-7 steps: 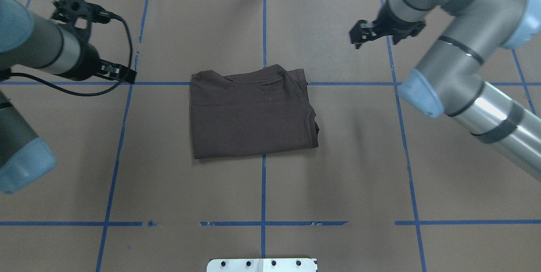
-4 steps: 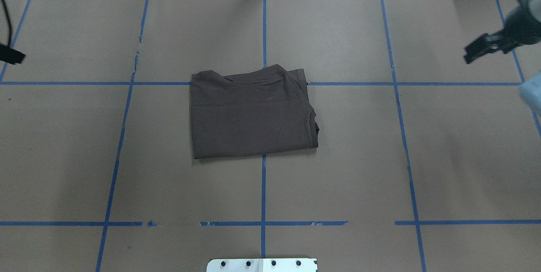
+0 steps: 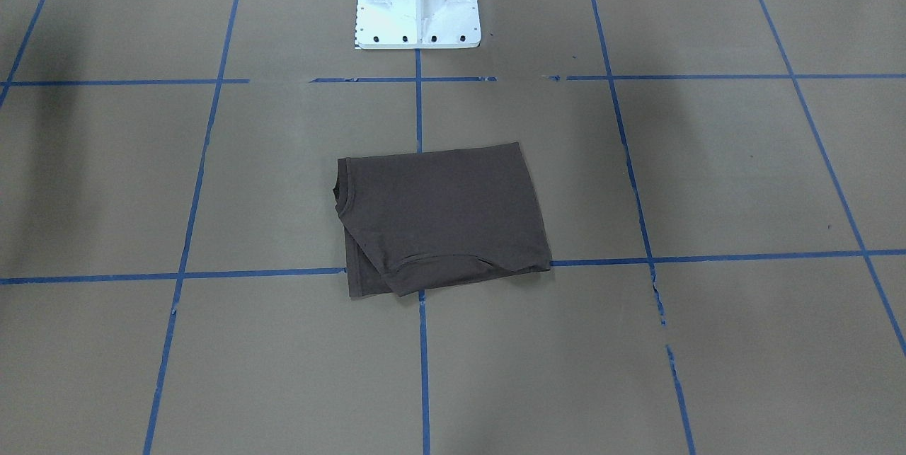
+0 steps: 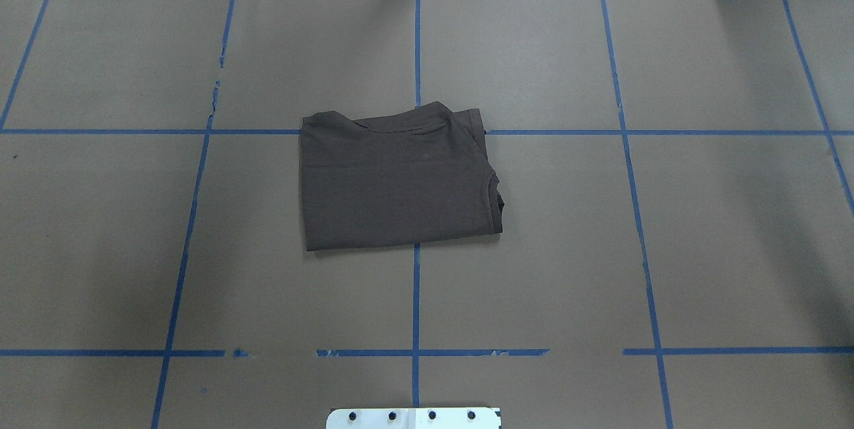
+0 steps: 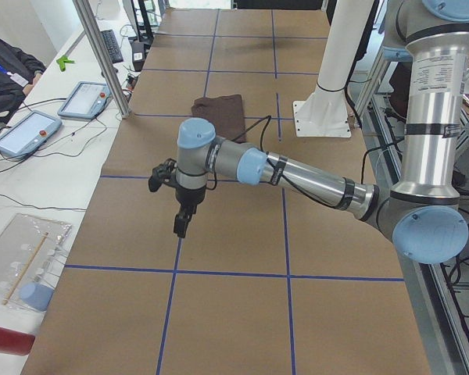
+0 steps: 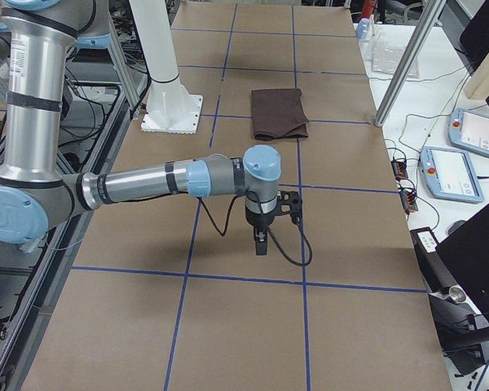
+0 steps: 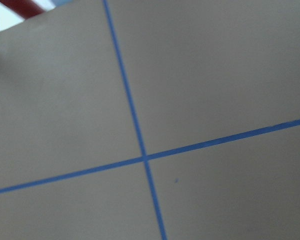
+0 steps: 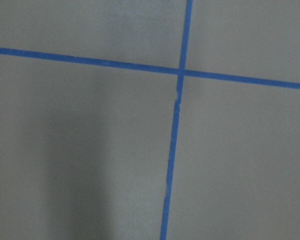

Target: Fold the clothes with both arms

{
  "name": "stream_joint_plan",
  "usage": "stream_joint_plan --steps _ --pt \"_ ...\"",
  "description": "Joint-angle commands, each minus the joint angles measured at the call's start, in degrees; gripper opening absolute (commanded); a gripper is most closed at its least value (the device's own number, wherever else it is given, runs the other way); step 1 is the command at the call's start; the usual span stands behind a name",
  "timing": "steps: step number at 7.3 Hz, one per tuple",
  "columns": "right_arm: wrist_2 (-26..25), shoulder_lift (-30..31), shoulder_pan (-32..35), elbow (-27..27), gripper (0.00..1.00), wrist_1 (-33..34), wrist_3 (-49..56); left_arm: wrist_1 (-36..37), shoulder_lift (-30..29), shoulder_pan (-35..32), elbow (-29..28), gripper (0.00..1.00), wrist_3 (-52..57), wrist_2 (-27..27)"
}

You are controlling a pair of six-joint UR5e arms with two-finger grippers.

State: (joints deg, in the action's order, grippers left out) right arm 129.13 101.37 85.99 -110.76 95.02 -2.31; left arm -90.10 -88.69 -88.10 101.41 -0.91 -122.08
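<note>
Soft brown T-shirt (image 4: 397, 179) folded to flat rectangle, ctr of matte paper (image 4: 567, 249). L gripper (image 5: 180, 227), R gripper (image 6: 261, 244): can't tell if spread or pressed.

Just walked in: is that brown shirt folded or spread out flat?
Folded. The T-shirt lies as a compact rectangle, with layered edges overlapping and no sleeves spread out.

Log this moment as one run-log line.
shirt: folded, lying flat | left claw: far from shirt, open/shut unclear | right claw: far from shirt, open/shut unclear | fold: looks done
</note>
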Motion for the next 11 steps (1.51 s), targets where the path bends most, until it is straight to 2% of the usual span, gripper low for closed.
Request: stream_joint_plan --steps 1,2,7,11 --pt "0.77 4.88 1.46 -0.42 1.0 -0.27 0.29 -0.94 6.81 -4.09 -2.1 1.0 2.14 -10.9" --pt "0.78 4.89 1.46 0.27 1.0 -0.27 -0.23 -0.78 7.91 -4.1 -1.83 1.0 4.06 -13.95" --pt "2.01 4.53 1.37 0.28 1.0 -0.45 -0.33 -0.25 7.74 -4.1 -0.07 1.0 3.99 -13.63" --pt "2.01 4.45 1.46 0.19 1.0 -0.45 -0.41 -0.69 7.74 -3.74 -1.39 1.0 3.9 -12.75"
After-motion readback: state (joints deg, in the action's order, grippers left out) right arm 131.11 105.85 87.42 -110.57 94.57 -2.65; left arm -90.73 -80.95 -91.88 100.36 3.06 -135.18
